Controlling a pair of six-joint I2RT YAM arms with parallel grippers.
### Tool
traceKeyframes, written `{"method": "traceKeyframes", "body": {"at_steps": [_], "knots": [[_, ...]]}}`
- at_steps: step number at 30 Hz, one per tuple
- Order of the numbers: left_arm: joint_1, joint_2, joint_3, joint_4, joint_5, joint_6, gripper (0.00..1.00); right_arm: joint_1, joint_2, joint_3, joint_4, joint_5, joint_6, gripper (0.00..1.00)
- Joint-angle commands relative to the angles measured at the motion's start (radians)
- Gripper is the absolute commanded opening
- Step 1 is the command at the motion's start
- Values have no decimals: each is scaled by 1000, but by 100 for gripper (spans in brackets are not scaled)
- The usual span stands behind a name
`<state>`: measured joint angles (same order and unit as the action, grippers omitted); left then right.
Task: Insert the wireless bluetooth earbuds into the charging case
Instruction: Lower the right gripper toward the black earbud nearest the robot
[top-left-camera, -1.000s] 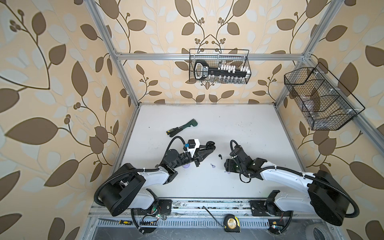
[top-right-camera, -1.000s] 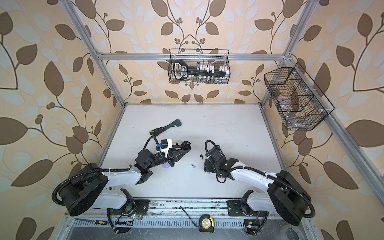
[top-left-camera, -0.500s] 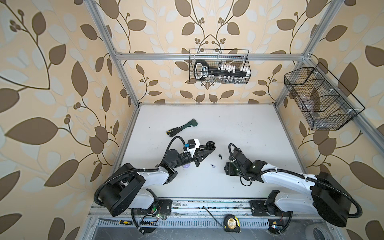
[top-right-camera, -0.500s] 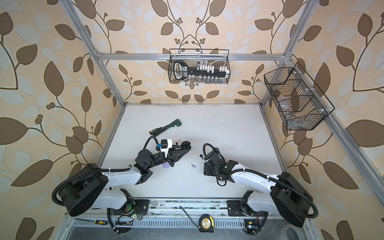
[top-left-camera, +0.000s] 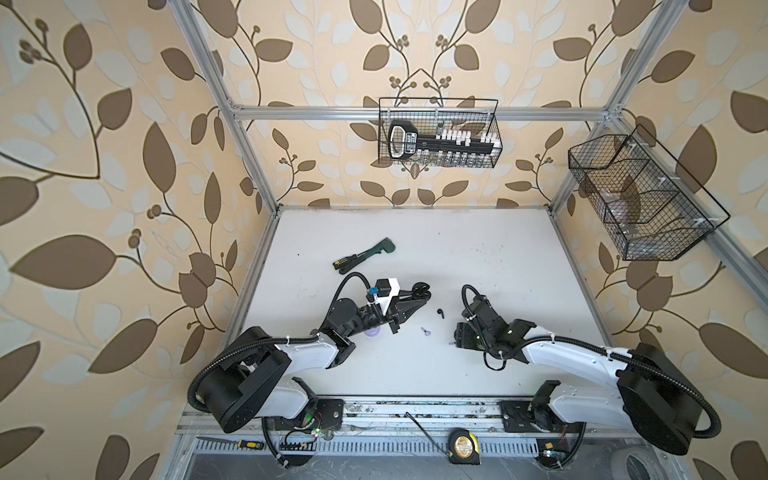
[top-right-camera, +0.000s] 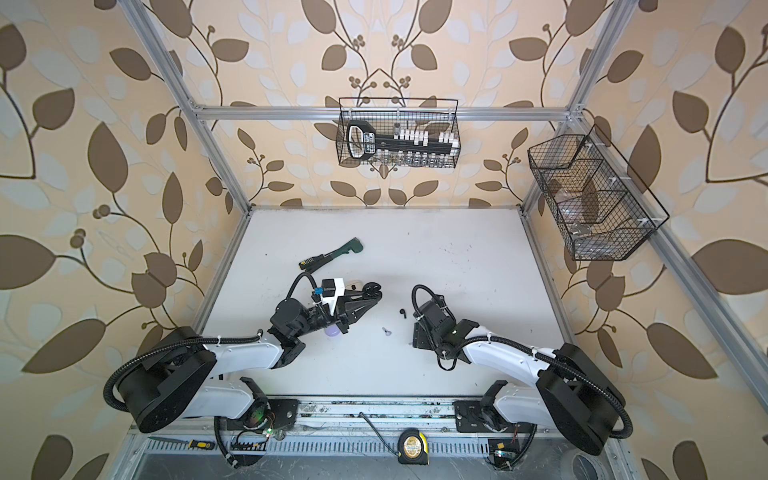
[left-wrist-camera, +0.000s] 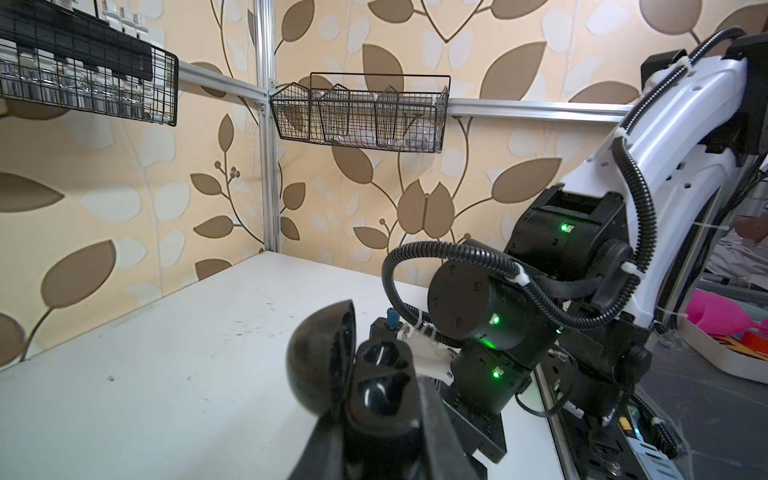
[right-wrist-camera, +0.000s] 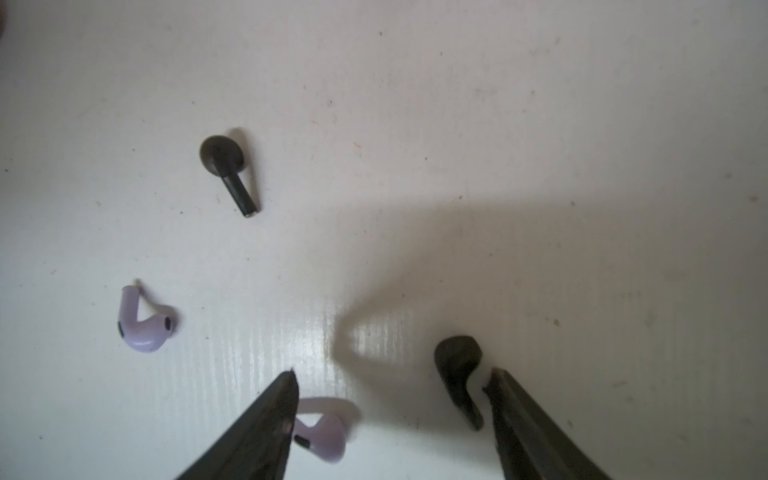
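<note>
In a top view, the left hand (top-left-camera: 417, 299) is gripping the open charging case (top-left-camera: 420, 287) mid-frame. In the left wrist view its sockets are facing the camera. In the right wrist view the right hand (right-wrist-camera: 392, 374) is hovering open over the tabletop (right-wrist-camera: 540, 124), with a black earbud (right-wrist-camera: 459, 378) lying just inside the lower-right finger, its stem running down-frame, so this arm is the nearer.
</note>
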<state>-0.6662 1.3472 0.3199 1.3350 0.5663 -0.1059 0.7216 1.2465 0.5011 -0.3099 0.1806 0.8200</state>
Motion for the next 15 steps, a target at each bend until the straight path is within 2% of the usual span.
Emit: {"method": "traceKeyframes", "body": {"at_steps": [1,10,15], "knots": [[2,-31,-4,49,9,18,0,-3,25,-6,-1,7,-8,73],[2,-33,-2,49,14,15,0,28,-6,34,-112,133,-13,72],[2,-33,-3,49,12,17,0,69,3,43,-134,158,-10,71]]}}
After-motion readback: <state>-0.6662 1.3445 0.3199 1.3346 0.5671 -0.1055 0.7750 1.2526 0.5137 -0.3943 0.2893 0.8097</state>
